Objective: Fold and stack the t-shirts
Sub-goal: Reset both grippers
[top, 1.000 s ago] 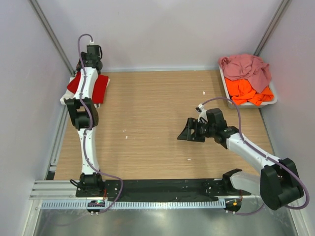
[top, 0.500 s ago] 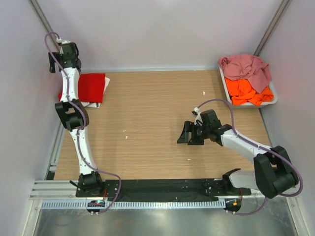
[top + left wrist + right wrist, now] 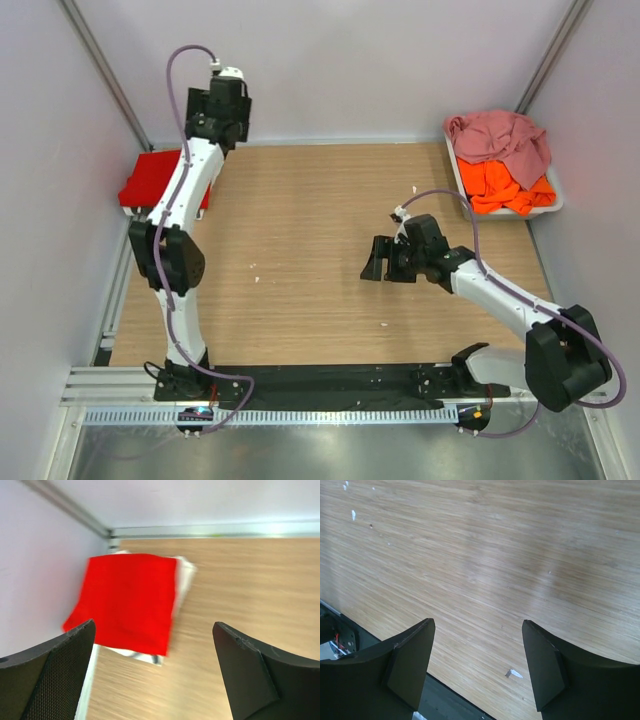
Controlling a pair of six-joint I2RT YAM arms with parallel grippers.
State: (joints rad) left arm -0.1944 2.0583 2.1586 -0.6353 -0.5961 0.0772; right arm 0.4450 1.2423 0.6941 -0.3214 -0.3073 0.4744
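A folded bright red t-shirt (image 3: 152, 180) lies on a folded white one at the table's far left; in the left wrist view the red t-shirt (image 3: 127, 600) covers the white t-shirt (image 3: 184, 575), whose edge with black print shows below. My left gripper (image 3: 220, 125) is open and empty, raised right of the stack; in its own view (image 3: 155, 670). A dusty pink t-shirt (image 3: 500, 140) and an orange t-shirt (image 3: 505, 185) lie crumpled in the tray (image 3: 552, 203) at the far right. My right gripper (image 3: 380, 260) is open and empty over bare wood; in its own view (image 3: 477, 662).
Grey walls enclose the table on three sides. A black strip and rail (image 3: 330, 385) run along the near edge. Small white scraps (image 3: 512, 673) lie on the wood.
My left arm has swung from the far left corner to the right, away from the red and white stack. My right gripper has barely moved and stayed open.
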